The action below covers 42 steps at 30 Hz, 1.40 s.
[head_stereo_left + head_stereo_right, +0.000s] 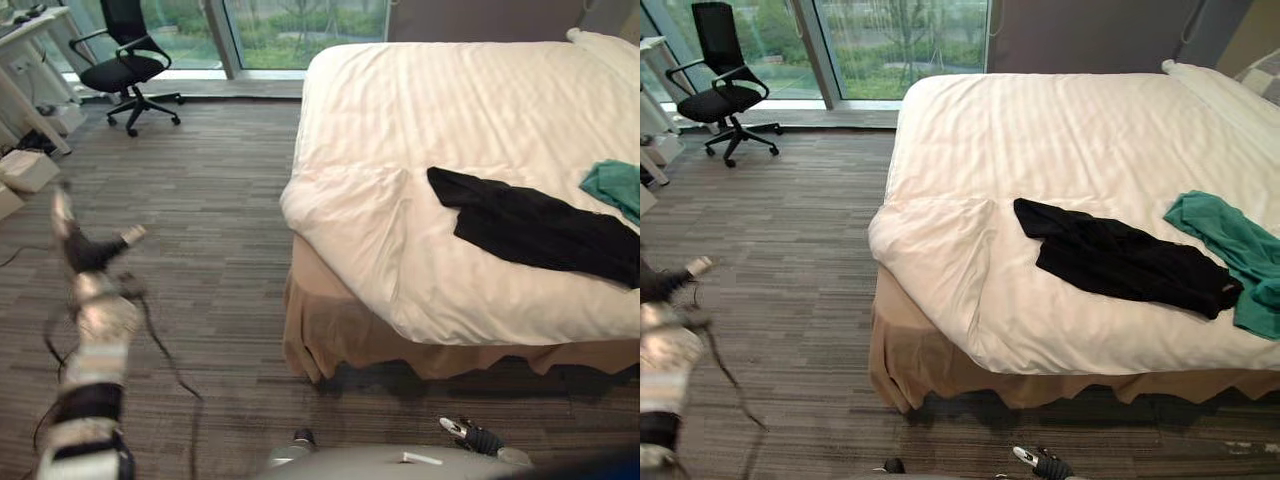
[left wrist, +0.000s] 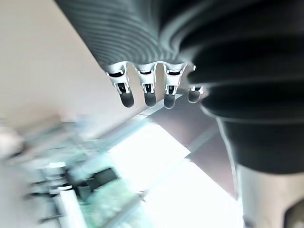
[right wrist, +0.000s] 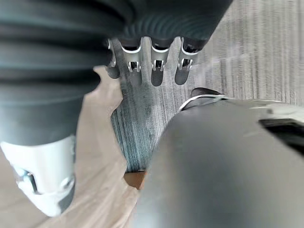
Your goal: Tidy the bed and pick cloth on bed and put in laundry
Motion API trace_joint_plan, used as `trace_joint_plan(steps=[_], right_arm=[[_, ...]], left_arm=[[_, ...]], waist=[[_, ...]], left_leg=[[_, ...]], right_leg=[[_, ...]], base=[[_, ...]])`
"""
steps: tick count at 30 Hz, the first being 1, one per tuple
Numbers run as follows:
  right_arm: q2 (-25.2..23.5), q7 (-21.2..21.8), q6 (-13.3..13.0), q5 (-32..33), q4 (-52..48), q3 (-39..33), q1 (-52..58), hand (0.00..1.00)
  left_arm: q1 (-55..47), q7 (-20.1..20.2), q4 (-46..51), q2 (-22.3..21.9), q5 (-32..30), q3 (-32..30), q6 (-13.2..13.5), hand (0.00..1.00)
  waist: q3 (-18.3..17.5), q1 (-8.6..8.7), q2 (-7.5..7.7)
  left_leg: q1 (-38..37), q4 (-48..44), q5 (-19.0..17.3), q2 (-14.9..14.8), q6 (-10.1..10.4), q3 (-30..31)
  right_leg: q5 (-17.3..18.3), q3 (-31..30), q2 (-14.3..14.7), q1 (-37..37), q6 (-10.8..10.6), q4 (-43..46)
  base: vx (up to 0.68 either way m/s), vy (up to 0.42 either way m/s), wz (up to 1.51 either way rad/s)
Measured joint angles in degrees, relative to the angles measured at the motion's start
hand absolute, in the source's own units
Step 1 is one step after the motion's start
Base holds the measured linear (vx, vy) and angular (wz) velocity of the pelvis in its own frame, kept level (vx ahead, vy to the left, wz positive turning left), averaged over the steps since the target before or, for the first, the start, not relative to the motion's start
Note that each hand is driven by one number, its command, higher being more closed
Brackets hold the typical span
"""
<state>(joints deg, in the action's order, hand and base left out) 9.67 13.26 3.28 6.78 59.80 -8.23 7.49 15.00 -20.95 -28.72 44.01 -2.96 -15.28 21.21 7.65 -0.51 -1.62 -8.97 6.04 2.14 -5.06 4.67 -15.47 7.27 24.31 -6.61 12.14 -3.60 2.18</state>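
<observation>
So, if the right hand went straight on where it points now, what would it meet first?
Most likely the carpet: the right hand hangs open, aimed down at it, with the bed skirt beside.

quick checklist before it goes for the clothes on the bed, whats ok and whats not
1. Left hand free: ok. Its fingers are straight and hold nothing.
2. Right hand free: ok. It hangs low near the foot of the bed with relaxed fingers, holding nothing.
3. Black garment in sight: ok. It lies spread on the white duvet near the closest edge, with nothing on top of it.
4. Teal cloth in sight: ok. It lies beside the black garment, on the robot's right.
5. Hands near the clothes: not ok. Both are off the bed, the left one out over the floor.
6. Where the laundry goes: cannot tell.
</observation>
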Motion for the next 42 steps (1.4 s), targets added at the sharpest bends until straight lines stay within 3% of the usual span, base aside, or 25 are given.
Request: trace_joint_plan(steps=[4, 9, 14, 23, 26, 27, 31, 34, 37, 40, 42], right_arm=[[-0.22, -1.15, -0.03, 2.14, 0.35, -0.24, 0.17, 0.00], [-0.83, -2.86, 0.11, 4.69, 0.90, -2.30, -0.62, 0.00], [-1.78, -4.80, 0.65, 6.61, 1.00, -2.78, -0.23, 0.00], [-2.06, -6.40, 0.82, 7.70, 0.21, -3.03, 1.47, 0.00], [-1.84, -6.93, 0.95, 8.36, -0.80, -2.97, 1.69, 0.00], [-1.83, -7.15, 1.01, 8.46, -1.87, -2.82, 1.56, 0.00], [-1.61, -7.78, 1.25, 8.76, -4.29, -2.17, 0.81, 0.00], [-1.28, -8.84, 1.27, 8.75, -4.99, -1.82, -0.86, 0.00], [-0.57, -9.58, 1.23, 8.77, -6.27, -1.11, -2.70, 0.00], [-0.22, -10.90, 0.71, 8.91, -8.09, 0.40, -4.36, 0.00], [-0.70, -11.48, 0.17, 10.15, -11.00, 0.80, -5.45, 0.00]], left_arm=[[4.61, 6.05, 1.06, 1.39, 0.08, 3.64, -2.39, 0.00], [7.06, 8.93, 1.08, 0.72, 0.04, 10.40, -7.00, 0.00], [10.42, 10.80, 0.85, -0.87, -0.63, 15.84, -9.53, 0.00], [17.83, 12.00, -1.96, -1.73, -3.29, 22.87, -9.92, 0.00], [19.29, 11.73, -1.97, -3.44, -4.22, 25.31, -11.11, 0.00], [19.34, 11.26, -1.97, -3.56, -5.28, 26.77, -11.69, 0.00], [20.68, 9.11, -2.91, -6.89, -5.81, 29.56, -13.85, 0.00], [22.61, 6.56, -4.53, -8.22, -7.93, 31.56, -17.44, 0.00], [26.31, 4.00, -4.94, -10.44, -9.39, 32.17, -21.46, 0.00], [30.27, 0.86, -6.47, -12.21, -9.42, 33.39, -25.09, 0.00], [32.63, -0.50, -7.39, -13.70, -9.51, 33.75, -27.75, 0.00]], waist=[[-0.88, 0.43, -1.49], [-0.95, 1.06, -1.24], [-1.03, 1.56, -0.87], [-0.53, 4.47, -1.08], [0.89, 5.18, -1.84], [1.42, 6.22, -2.20], [3.78, 7.74, -3.06], [5.68, 8.98, -3.70], [7.88, 9.08, -4.43], [9.82, 9.00, -4.18], [12.91, 9.01, -3.62]], left_leg=[[-0.04, -0.02, -0.08, 0.02, 0.09, -1.73], [-0.96, -0.15, -0.05, -0.28, 0.09, -3.97], [-1.22, -0.27, -0.03, -0.42, 0.08, -6.01], [0.18, 0.00, 0.18, -0.80, -0.23, -8.39], [1.36, 0.00, 0.36, -0.82, -0.48, -9.44], [2.37, 0.00, 0.48, -0.79, -0.65, -9.57], [4.52, -0.07, 0.98, -0.70, -0.97, -11.06], [5.96, -0.36, 1.23, -0.61, -1.01, -12.65], [8.28, -0.40, 1.91, -0.32, -1.23, -14.05], [11.84, -0.43, 2.87, -0.25, -1.47, -15.46], [12.64, -0.74, 2.92, -0.27, -1.49, -16.21]], right_leg=[[-0.18, -1.81, 0.01, -0.84, 0.30, -0.04], [-0.58, -4.12, 0.28, -1.24, 0.96, -0.10], [-0.84, -6.39, 0.31, -2.33, 1.34, 0.49], [-1.85, -9.59, 0.57, -6.12, 1.03, 1.87], [-2.40, -11.03, 0.65, -8.12, 1.22, 1.84], [-2.62, -11.18, 0.58, -9.26, 1.24, 1.95], [-3.59, -12.70, 0.52, -12.70, 0.79, 2.73], [-3.69, -14.44, 0.41, -15.71, 0.88, 4.38], [-3.33, -15.73, 0.09, -19.87, 1.37, 6.96], [-2.89, -16.75, -0.10, -25.15, 1.80, 9.76], [-1.90, -17.35, -0.41, -27.30, 1.76, 12.40]], base=[[0.06, 0.017, -0.21], [0.02, 0.001, -0.20], [-0.03, 0.016, -0.19], [-0.09, 0.017, -0.18], [-0.08, 0.023, -0.21], [-0.04, 0.018, -0.10], [-0.01, 0.019, -0.18], [0.04, 0.015, -0.24], [0.02, 0.008, -0.17], [-0.02, -0.012, -0.09], [-0.04, -0.018, -0.08]])
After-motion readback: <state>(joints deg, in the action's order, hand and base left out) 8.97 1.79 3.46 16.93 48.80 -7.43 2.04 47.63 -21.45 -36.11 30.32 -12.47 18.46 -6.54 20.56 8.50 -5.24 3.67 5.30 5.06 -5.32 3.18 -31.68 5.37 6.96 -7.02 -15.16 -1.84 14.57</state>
